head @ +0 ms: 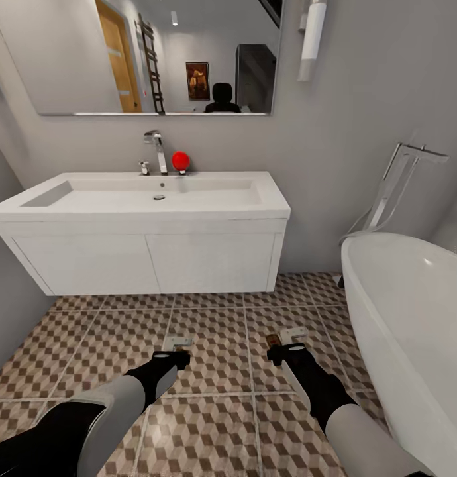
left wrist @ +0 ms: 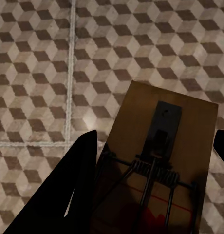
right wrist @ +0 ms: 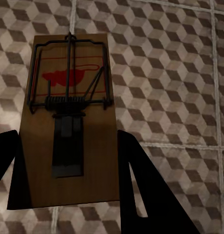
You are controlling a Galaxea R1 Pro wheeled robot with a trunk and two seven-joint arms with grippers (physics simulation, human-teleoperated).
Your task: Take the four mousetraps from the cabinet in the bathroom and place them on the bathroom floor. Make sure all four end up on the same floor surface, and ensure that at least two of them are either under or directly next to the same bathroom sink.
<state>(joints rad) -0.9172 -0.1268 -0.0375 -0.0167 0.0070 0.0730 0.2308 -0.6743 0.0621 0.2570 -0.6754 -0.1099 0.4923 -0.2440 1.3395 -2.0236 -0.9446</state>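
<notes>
Above the bathroom floor (head: pixel 222 371), the left pincer (head: pixel 170 360) clasped one mousetrap (left wrist: pixel 160 161), a flat wooden board with dark wire spring. The right pincer (head: pixel 287 351) clasped another mousetrap (right wrist: pixel 68 117); its wrist view revealed the red mark. Beyond both pincers hung the white bathroom sink (head: pixel 142 199), with the bathtub (head: pixel 414 318) right.

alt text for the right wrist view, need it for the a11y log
A brown wooden mousetrap with a dark metal spring bar and a red mark is clamped between the right gripper's two black jaws, one on each long side of the board. Beneath it lies the bathroom floor, tiles in a brown, beige and white cube pattern with pale grout lines.
</notes>
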